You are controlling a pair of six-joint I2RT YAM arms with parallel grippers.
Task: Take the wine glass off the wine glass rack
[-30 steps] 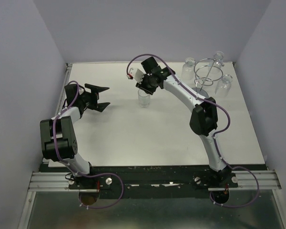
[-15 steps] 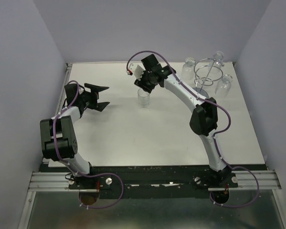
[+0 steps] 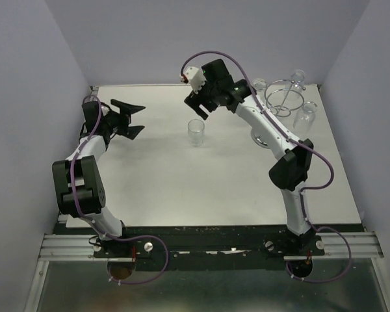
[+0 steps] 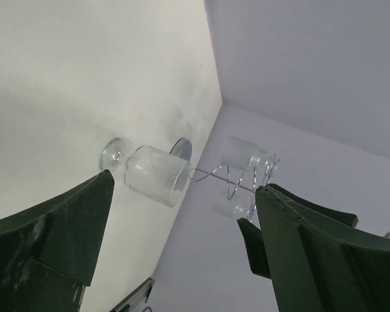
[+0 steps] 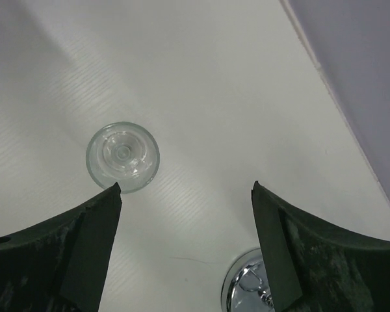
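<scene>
The white bench (image 3: pixel 182 188) is boxed by pale walls on the left, back and right, and most of its surface lies open. The left arm reaches up along the left edge; the right arm arcs from the near right toward the back middle.

The wine glass rack (image 3: pixel 283 97) stands in the far right corner, close to both walls, with three hanging glasses (image 3: pixel 305 114) on its ring.

The wine glass (image 3: pixel 195 132) stands off the rack on the bench, back of centre and well apart from every edge. It is upright, long axis vertical, mouth up.

The right hand (image 3: pixel 198 110) hovers above it, fingers apart and holding nothing. The left hand (image 3: pixel 142 117) is spread wide, empty, pointing toward the glass.
</scene>
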